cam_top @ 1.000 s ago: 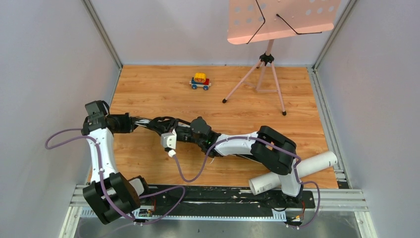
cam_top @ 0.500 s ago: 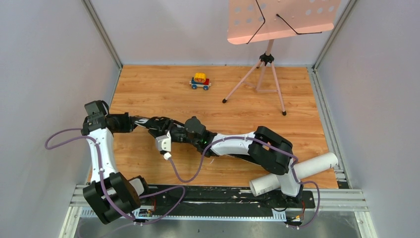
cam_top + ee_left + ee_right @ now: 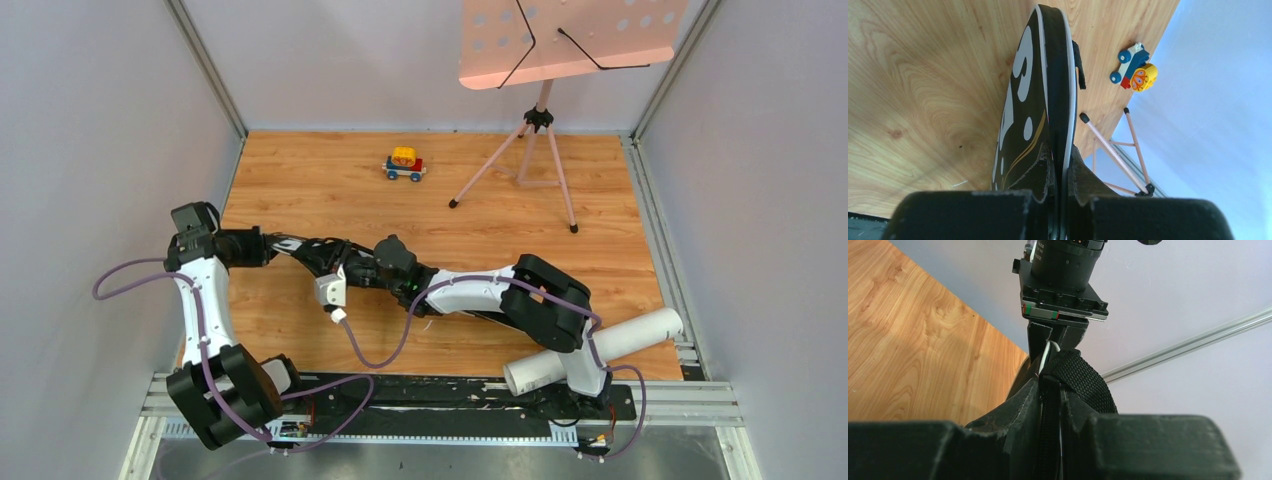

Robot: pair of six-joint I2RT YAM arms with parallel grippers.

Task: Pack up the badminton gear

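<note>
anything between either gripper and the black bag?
Nothing visible. The left gripper is shut on the black bag along its edge, and the right gripper is shut on its zip edge beside the strap.

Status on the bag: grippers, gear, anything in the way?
Left gripper shut on black bag, lettered end. Right gripper shut on its strap edge. White tube loose by right base. Toy car, music stand far side, clear.

A small red-yellow-blue toy car (image 3: 405,164) sat wheels-down at the far end of the wooden counter (image 3: 300,190), near the pink perforated music stand (image 3: 575,45) on its tripod.
</note>
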